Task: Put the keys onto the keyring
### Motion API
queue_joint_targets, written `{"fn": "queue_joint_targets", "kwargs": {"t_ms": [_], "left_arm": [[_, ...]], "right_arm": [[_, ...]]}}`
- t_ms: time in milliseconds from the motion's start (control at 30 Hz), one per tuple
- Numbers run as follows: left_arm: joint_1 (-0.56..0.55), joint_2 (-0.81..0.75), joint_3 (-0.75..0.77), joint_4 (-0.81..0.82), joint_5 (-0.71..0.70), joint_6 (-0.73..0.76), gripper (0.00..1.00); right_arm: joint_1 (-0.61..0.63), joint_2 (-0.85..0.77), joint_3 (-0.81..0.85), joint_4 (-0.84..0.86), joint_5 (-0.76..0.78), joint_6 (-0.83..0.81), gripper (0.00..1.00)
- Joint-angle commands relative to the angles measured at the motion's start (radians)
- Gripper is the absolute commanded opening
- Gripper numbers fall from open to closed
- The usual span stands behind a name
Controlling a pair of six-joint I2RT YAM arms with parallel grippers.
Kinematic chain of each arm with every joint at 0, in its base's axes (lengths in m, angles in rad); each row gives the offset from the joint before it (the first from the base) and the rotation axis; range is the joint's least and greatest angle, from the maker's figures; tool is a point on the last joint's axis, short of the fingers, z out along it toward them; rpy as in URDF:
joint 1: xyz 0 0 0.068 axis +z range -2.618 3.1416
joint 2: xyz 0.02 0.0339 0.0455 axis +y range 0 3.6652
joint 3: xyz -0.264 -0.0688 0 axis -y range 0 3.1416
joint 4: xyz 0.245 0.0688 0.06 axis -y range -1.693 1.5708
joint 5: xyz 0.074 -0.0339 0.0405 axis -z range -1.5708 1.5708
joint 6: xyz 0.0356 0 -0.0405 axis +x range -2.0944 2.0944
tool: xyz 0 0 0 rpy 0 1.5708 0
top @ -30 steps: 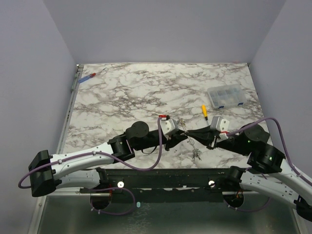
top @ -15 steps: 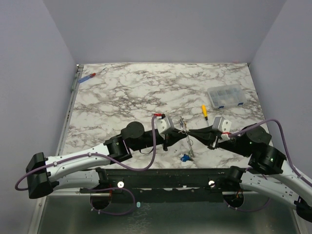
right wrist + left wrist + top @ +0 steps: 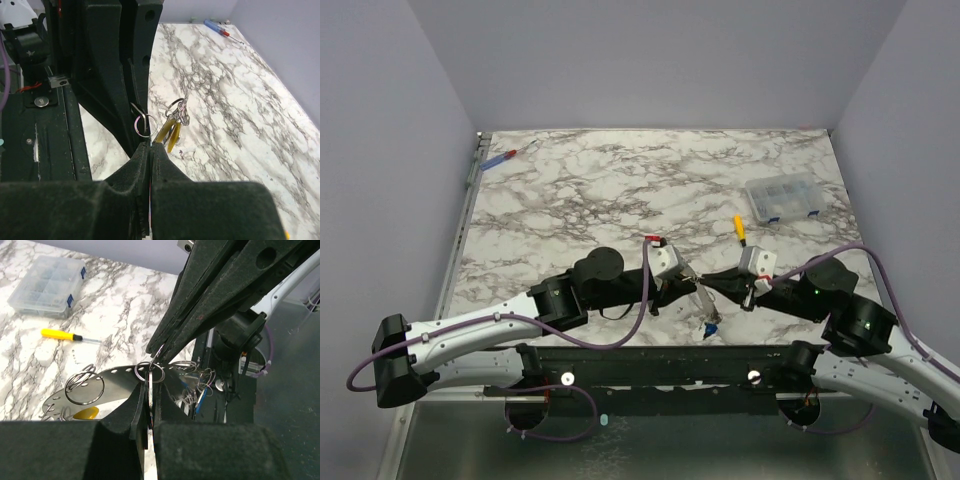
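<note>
Left claw (image 3: 148, 392), right claw (image 3: 150, 148) both pinched on keyring (image 3: 136, 125) wire, frame centre (keys (image 3: 170, 136) dangle beside). Hold one side steady, avoid twisting.

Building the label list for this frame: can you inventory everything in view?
table: 1, white-grey marble, under everything
compartment box: 1, clear, blue latches, far right
small screwdriver: 1, yellow handle, left of the box
second screwdriver: 1, red-and-blue handle, far left corner
keyring: 1, silver curved band with holes, held up between the arms
small rings: several, silver wire, at the jaw tips
keys: count unclear, blue and yellow caps seen, dangling from the bunch
left gripper: black, jaws shut on small rings
right gripper: black, jaws shut on small rings
</note>
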Motion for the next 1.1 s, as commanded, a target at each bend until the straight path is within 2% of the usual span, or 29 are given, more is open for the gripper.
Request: {"fn": "queue_joint_targets", "kwargs": {"t_ms": [0,167,367,600,800,1067], "left_arm": [[0.001,-0.025,0.071,-0.076,0.006,0.020,0.00],[0.001,-0.015,0.091,-0.125,0.024,0.008,0.00],[0.002,-0.008,0.111,-0.196,0.023,0.006,0.00],[0.002,0.009,0.150,-0.283,-0.006,-0.013,0.00],[0.001,0.012,0.167,-0.320,-0.002,-0.007,0.00],[0.002,0.018,0.169,-0.322,0.005,-0.001,0.00]], "right_arm": [[-0.001,-0.018,-0.025,-0.013,0.053,-0.006,0.07],[-0.001,-0.007,-0.038,-0.012,0.072,-0.002,0.15],[-0.001,0.012,-0.041,-0.013,0.128,0.010,0.41],[-0.001,0.009,-0.046,-0.025,0.037,0.023,0.56],[-0.001,0.025,-0.065,0.005,-0.100,0.044,0.57],[-0.001,0.053,-0.056,0.080,-0.117,0.060,0.45]]}}
